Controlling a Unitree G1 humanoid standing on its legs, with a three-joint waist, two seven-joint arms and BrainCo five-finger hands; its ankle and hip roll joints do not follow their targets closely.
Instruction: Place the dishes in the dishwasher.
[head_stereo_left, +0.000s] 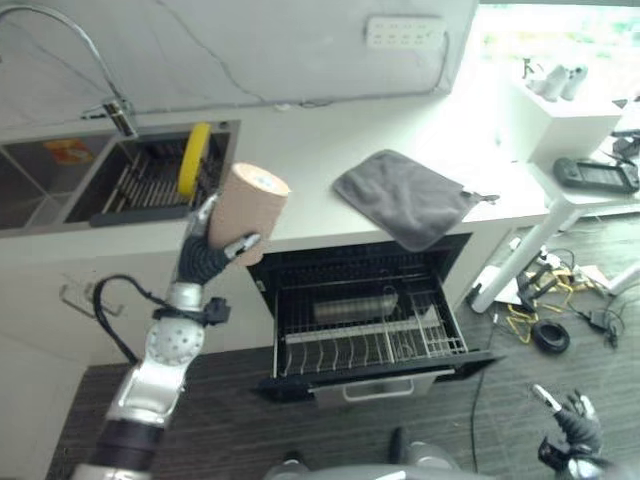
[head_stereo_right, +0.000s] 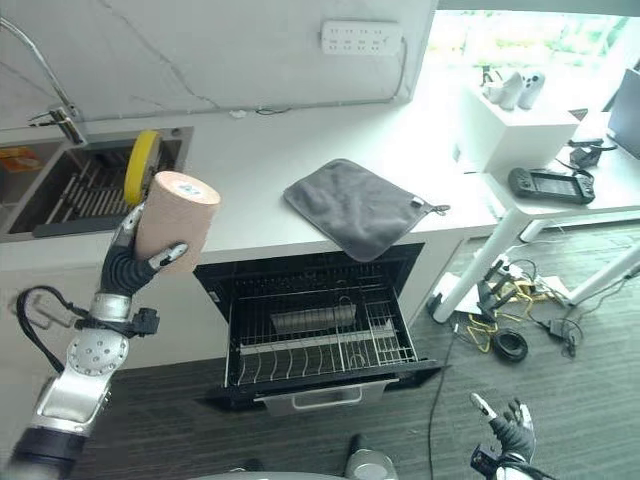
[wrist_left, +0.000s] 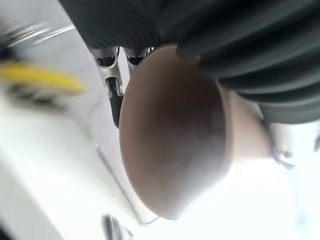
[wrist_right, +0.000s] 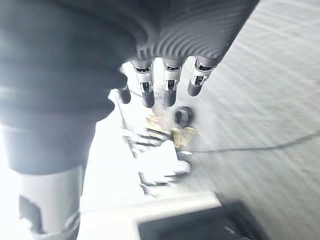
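The left robot hand (head_stereo_left: 207, 258) held a tan cup (head_stereo_left: 247, 212) in the air above the front edge of the surface (head_stereo_left: 320, 170), between the sink (head_stereo_left: 60, 185) and the open dishwasher (head_stereo_left: 365, 320). Its fingers and thumb were curled round the lower part of the cup's wall, near the mouth, and the cup was tilted with its flat base turned up and away from the wrist. It looked like a stiff, plain tumbler, light enough for one hand; I would guess plastic or glazed ware, so its smooth, slightly tapered side could slip if the hold slackened. Taking it around the wall seemed sensible to me, since that left the rim free to go down over the rack (head_stereo_left: 370, 335). The rack stood pulled out below the front edge, with rows of wire prongs and what seemed to be a metal cylinder lying at the back. A yellow plate (head_stereo_left: 193, 158) stood on edge in the sink's drainer, probably the more fragile piece to carry and best taken by its rim. A grey cloth (head_stereo_left: 405, 197) lay near the right front corner of the surface, hanging slightly over the edge. The right robot hand (head_stereo_right: 508, 430) hung low over the floor (head_stereo_left: 230, 425), fingers loosely spread and holding nothing.
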